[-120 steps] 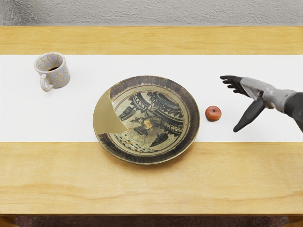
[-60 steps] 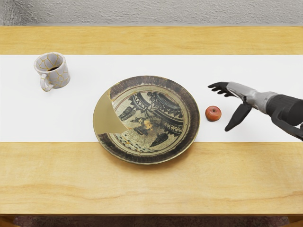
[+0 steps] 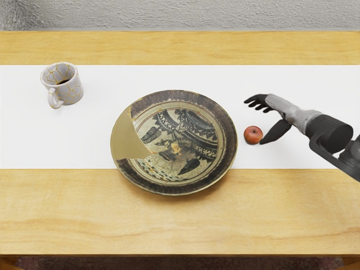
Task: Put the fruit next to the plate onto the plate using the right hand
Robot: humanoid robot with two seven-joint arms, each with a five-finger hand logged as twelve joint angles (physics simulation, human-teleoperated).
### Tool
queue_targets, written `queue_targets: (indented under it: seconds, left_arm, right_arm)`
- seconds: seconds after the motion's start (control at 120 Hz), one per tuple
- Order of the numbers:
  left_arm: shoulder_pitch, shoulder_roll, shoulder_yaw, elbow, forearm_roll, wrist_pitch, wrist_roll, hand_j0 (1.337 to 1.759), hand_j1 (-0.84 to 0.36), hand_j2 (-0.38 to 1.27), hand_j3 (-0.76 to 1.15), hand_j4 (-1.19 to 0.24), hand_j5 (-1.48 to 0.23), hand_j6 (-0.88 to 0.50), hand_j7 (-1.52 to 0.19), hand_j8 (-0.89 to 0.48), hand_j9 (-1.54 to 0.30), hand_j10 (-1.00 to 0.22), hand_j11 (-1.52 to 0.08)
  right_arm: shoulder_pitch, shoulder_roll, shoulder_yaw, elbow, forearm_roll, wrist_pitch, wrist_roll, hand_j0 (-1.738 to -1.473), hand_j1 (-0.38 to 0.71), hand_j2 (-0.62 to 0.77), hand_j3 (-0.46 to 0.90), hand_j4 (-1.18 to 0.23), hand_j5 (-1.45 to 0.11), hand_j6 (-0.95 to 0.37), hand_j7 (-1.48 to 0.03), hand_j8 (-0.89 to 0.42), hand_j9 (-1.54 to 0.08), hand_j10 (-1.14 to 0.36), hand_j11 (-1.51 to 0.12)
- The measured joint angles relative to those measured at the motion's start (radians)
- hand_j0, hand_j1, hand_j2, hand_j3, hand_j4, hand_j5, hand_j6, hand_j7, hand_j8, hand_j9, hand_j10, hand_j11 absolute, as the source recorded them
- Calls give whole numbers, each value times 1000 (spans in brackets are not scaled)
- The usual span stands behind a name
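A small red fruit (image 3: 253, 134) lies on the white runner just right of the patterned plate (image 3: 228, 147), a finger's width from its rim. My right hand (image 3: 262, 120) reaches in from the right edge and hovers beside the fruit. Its fingers (image 3: 256, 102) are spread above and behind the fruit, and the thumb (image 3: 274, 132) points at the fruit's right side, a short gap away. The hand is open and holds nothing. The left arm does not show.
A crackle-glazed mug (image 3: 62, 84) stands at the back left on the white runner (image 3: 169, 79). Bare wood of the table (image 3: 180, 216) runs along the front, below the plate.
My right hand has moved left and lowered toward the fruit, and the thumb has swung in close to its right side. The fruit, plate and mug have not moved.
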State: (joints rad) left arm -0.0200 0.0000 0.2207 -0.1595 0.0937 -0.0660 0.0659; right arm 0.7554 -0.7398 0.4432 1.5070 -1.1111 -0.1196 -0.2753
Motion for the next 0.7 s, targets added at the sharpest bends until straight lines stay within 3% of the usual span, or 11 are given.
queue_targets:
  seconds: [0.233,0.7]
  left_arm:
    - [0,0,0,0,0,0,0,1658,55,49,0,-245,-318,-245,-318,-245,-318,-245,-318]
    - [0,0,0,0,0,0,0,1658,55,49,0,-245,-318,-245,-318,-245,-318,-245,-318]
  right_arm:
    - [-24,33,-49,-15,-23,-83,11,-1658,9,-56,0,-304,-391,-305,-390,-304,-391,-303,-391]
    - [-55,94,-67,-92,-30,-131,76,-1658,103,-72,0,-381,-493,-382,-492,-382,-493,-381,-492]
